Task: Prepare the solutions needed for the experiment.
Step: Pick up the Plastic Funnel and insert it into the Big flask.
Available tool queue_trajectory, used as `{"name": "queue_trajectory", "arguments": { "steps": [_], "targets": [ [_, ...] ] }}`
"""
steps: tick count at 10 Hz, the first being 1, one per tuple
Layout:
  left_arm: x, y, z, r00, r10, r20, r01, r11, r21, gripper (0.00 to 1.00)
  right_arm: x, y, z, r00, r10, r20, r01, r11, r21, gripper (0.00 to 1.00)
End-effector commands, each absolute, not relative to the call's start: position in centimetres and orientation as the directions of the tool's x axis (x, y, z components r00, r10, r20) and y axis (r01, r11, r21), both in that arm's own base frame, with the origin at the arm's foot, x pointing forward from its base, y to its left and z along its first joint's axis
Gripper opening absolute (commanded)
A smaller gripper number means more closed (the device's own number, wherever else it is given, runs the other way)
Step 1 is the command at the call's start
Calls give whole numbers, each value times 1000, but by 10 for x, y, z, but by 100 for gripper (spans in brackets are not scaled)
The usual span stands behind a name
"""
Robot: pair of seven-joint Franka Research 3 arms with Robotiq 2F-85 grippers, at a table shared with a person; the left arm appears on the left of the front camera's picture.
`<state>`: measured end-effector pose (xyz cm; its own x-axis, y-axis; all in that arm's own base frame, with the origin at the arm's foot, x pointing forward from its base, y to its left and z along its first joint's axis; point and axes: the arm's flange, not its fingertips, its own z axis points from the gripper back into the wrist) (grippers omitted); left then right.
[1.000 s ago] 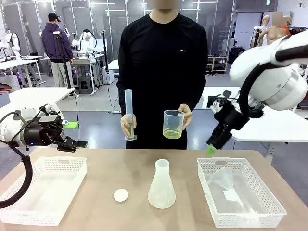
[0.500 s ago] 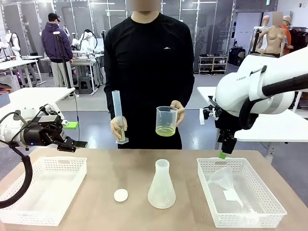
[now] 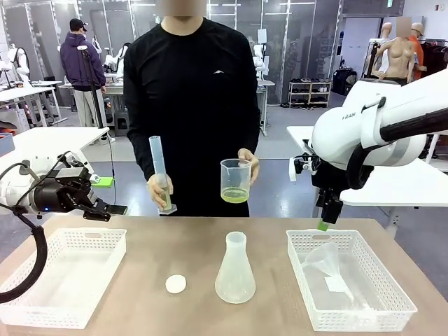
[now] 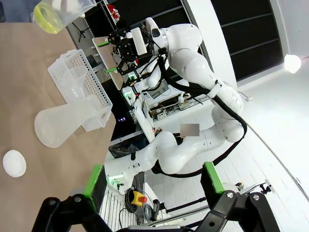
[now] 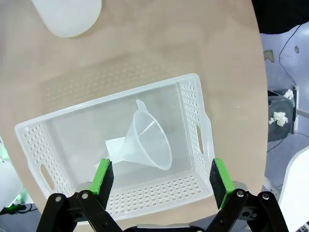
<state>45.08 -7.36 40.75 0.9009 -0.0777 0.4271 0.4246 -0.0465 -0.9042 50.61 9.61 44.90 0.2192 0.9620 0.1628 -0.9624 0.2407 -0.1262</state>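
The solutions (image 3: 235, 195) are a shallow yellow-green layer in a clear beaker (image 3: 235, 180) that the person holds in one hand above the table's far edge. The person's other hand holds a tall graduated cylinder (image 3: 162, 178) upright. A frosted conical flask (image 3: 235, 270) stands at mid-table with a white disc (image 3: 176, 283) beside it. My right gripper (image 5: 161, 179) hangs open above a clear funnel (image 5: 150, 140) lying in the right basket (image 5: 199, 104). My left gripper (image 4: 152, 180) is open and holds nothing, off the table's left end (image 3: 108, 197). The beaker's liquid (image 4: 48, 21) and the flask (image 4: 67, 126) show sideways in the left wrist view.
A white basket (image 3: 28, 301) with nothing in it sits at the front left. The right basket (image 3: 392, 306) takes up the front right, with my right gripper (image 3: 323, 224) over its far rim. Bare tabletop lies around the flask. Other people and benches stand far behind.
The person has shifted to picture left, carrying the beaker and cylinder along. My right arm swung in over the right basket, then stayed. The left arm has not moved.
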Motion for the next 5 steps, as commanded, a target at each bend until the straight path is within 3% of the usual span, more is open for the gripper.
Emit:
{"name": "queue_trajectory", "arguments": {
  "steps": [1, 2, 5],
  "targets": [
    [447, -75, 409, 900, -76, 429, 427, -40, -903, 100, 506, 96, 448, 221, 962, 163, -962, 242, -126, 100],
    [447, -75, 409, 900, -76, 429, 427, -40, -903, 100, 520, 100, 441, 123, 988, 94, -984, 134, -117, 100],
    [447, -75, 409, 900, -76, 429, 427, -40, -903, 100, 539, 96, 421, 45, 999, 1, -999, 45, -27, 100]
  ]
}}
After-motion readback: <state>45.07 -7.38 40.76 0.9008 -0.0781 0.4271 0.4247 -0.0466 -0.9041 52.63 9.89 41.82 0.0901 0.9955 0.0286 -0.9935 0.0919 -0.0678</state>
